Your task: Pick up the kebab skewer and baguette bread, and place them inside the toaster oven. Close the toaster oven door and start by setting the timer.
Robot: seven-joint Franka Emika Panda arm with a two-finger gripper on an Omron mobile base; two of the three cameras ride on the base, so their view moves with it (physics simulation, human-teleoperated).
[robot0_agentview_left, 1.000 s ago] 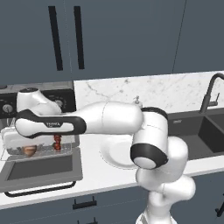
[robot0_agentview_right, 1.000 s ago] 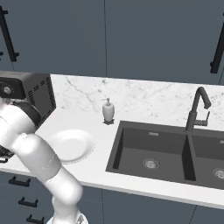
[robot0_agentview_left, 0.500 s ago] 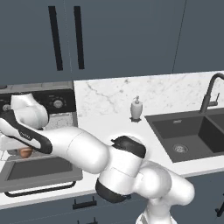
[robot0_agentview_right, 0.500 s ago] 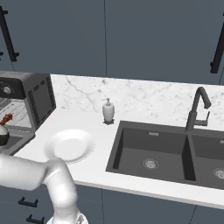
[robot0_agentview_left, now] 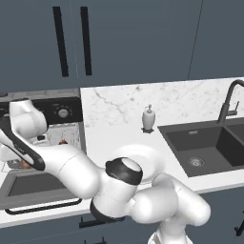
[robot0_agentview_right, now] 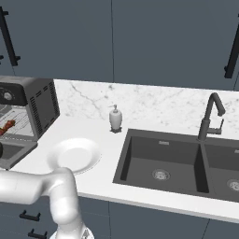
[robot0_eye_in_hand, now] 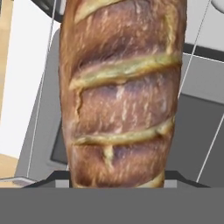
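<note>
The baguette [robot0_eye_in_hand: 122,94] is seen close against the hand camera, its scored golden-brown crust running lengthwise away from the tool, whose jaws are judged to be clamped on the loaf's near end, held about half apart by its girth; the fingertips themselves are seen at the bottom of the view, one on each side of the bread. From the left base view the arm is stretched toward the oven [robot0_agentview_left: 57,112], which stands at the worktop's [robot0_agentview_left: 109,138] left end with its door [robot0_agentview_left: 35,186] dropped open in front. The skewer [robot0_agentview_right: 7,125] is seen already lying on the rack inside the oven, its red chunks visible from the right base view. A white plate [robot0_agentview_right: 73,154] sits just beside the oven, a soap bottle [robot0_agentview_right: 115,118] farther off toward the sink [robot0_agentview_right: 163,158]. The loaf is judged light and fairly stiff, with a rough crust that should not slip but could crack or dent under hard pressure; a hold across its width, near the middle, is judged steadier than one at an end.
</note>
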